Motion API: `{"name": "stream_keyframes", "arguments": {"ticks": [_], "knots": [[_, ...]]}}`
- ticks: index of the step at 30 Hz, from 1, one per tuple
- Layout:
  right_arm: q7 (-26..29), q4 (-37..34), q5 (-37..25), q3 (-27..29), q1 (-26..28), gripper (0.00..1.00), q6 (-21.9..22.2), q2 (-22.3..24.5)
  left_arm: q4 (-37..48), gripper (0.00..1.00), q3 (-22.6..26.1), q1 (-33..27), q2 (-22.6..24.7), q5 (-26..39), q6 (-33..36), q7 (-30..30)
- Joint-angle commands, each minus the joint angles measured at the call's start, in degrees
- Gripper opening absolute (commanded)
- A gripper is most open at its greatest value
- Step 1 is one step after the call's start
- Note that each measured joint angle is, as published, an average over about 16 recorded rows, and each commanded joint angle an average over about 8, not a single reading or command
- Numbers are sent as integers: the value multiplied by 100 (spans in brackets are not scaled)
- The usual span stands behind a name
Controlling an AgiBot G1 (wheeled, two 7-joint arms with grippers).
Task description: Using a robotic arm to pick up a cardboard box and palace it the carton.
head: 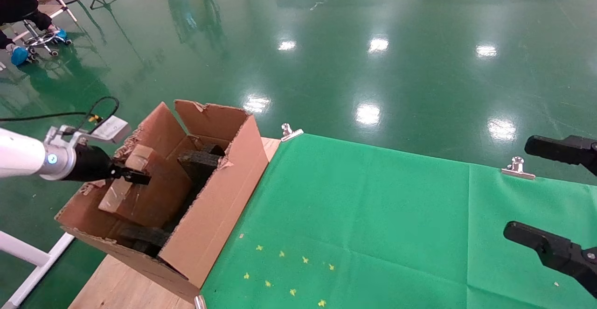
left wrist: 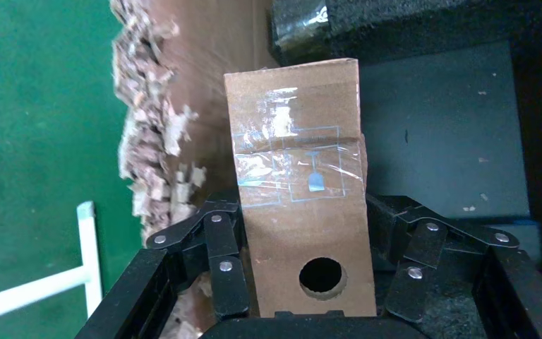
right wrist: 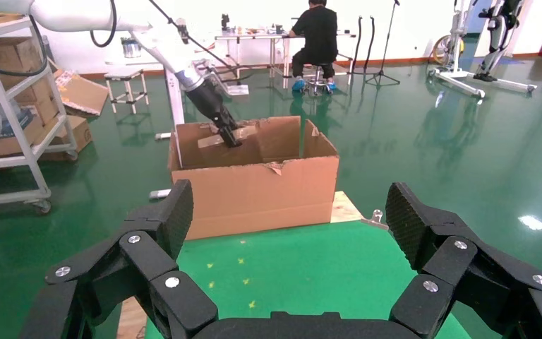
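Cardboard box (left wrist: 300, 212): brown, small and narrow, with clear tape over a faint blue printed mark on its narrow side and a round hole in the face nearest the wrist.
Left gripper (left wrist: 303, 265): black linked fingers (left wrist: 219, 265) pressed against both sides of the cardboard box, clamped on it at the holed end.
Box position: it runs straight out from between the fingers, tilted, inside the carton (head: 219, 206).
Beyond the fingertips: black foam blocks (left wrist: 423, 28) inside the carton, and the carton's ragged torn edge (left wrist: 152, 134) to one side.
Robotic arm (head: 21, 157): white, with a blue light ring, reaching in above the carton's torn flap.
Right gripper (right wrist: 289, 233): fingers spread wide, holding nothing, over the green cloth (head: 373, 225), well apart from the carton.
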Motion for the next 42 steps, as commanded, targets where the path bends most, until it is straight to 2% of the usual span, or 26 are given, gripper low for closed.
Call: {"name": "stream_keyframes", "arguments": {"ticks": [1, 7, 8, 31, 42], "knots": [[0, 0, 0, 0, 0, 100, 0, 0, 27, 19, -21, 76, 2, -28, 12, -19], [0, -1, 1, 0, -1, 100, 1, 0, 41, 93, -58, 169, 12, -84, -33, -27], [0, -1, 2, 0, -1, 100, 1, 0, 42, 100, -62, 178, 13, -90, -39, -26], [0, -1, 1, 0, -1, 100, 1, 0, 38, 100, -52, 139, -3, -60, -9, -24], [0, -1, 2, 0, -1, 100, 1, 0, -617, 100, -279, -530, -245, -387, 701, 248]]}}
